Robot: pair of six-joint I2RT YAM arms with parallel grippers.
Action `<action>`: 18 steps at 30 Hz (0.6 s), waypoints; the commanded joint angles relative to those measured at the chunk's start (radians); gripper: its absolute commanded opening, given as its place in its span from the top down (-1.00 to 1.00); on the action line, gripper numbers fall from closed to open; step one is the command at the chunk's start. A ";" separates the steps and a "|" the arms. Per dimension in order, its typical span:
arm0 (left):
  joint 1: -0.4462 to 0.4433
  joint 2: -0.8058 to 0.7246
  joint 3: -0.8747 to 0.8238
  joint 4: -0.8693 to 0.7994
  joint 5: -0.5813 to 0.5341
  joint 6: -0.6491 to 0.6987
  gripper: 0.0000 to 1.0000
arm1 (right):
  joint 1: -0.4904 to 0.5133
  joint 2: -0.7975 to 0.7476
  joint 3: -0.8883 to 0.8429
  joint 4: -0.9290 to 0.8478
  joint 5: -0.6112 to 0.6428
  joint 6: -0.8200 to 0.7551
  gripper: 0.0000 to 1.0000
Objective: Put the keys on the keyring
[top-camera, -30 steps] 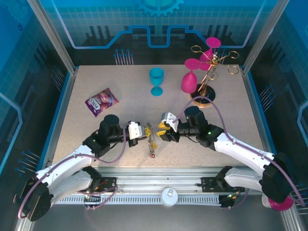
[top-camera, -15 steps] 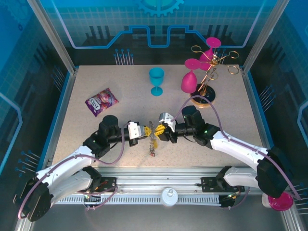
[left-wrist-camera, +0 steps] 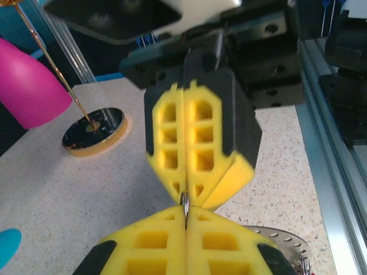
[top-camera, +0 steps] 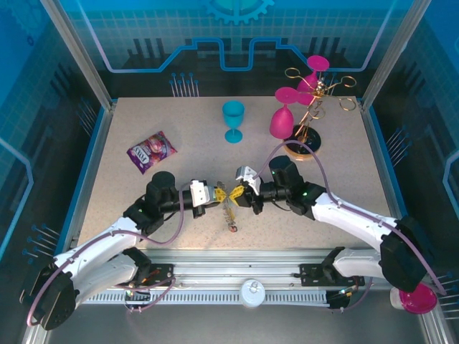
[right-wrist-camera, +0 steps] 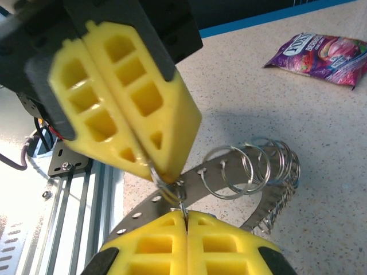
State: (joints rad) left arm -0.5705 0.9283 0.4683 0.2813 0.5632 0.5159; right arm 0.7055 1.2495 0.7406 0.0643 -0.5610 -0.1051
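Midway along the table's near edge, left tool (top-camera: 221, 194) and right tool (top-camera: 235, 193) meet tip to tip, both clamped shut on one small loop (right-wrist-camera: 166, 186), the keyring (right-wrist-camera: 198, 176) trailing beneath toward that edge.

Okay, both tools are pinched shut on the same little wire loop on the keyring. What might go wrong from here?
1. The left tool and right tool grip one thin loop tip to tip. Any pull apart may slip it out of one grip or bend it.
2. The keyring hangs on that loop, so a lost grip could let it fall and shift out of position.
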 commanded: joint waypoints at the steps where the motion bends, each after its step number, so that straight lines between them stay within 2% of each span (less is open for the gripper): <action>1: -0.005 -0.002 0.011 0.180 0.077 -0.071 1.00 | -0.008 0.050 0.049 -0.030 -0.052 0.033 1.00; 6: -0.004 0.049 -0.020 0.333 0.055 -0.098 1.00 | -0.016 0.043 0.061 -0.020 -0.069 0.043 1.00; 9: -0.003 0.069 -0.029 0.356 0.056 -0.112 1.00 | -0.035 -0.014 0.030 -0.003 -0.012 0.028 0.57; 12: -0.004 0.081 -0.037 0.358 0.058 -0.121 1.00 | -0.052 -0.082 -0.030 0.062 0.061 0.004 0.34; 15: -0.003 0.093 -0.044 0.369 0.059 -0.131 1.00 | -0.054 -0.119 -0.058 0.092 0.082 -0.051 0.31; 18: -0.003 0.098 -0.052 0.389 0.064 -0.142 1.00 | -0.053 -0.112 -0.045 0.092 0.045 -0.081 0.31</action>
State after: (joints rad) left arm -0.5709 1.0229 0.4267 0.5823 0.5850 0.3962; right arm 0.6598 1.1393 0.6964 0.1150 -0.5121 -0.1337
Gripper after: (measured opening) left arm 0.049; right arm 0.344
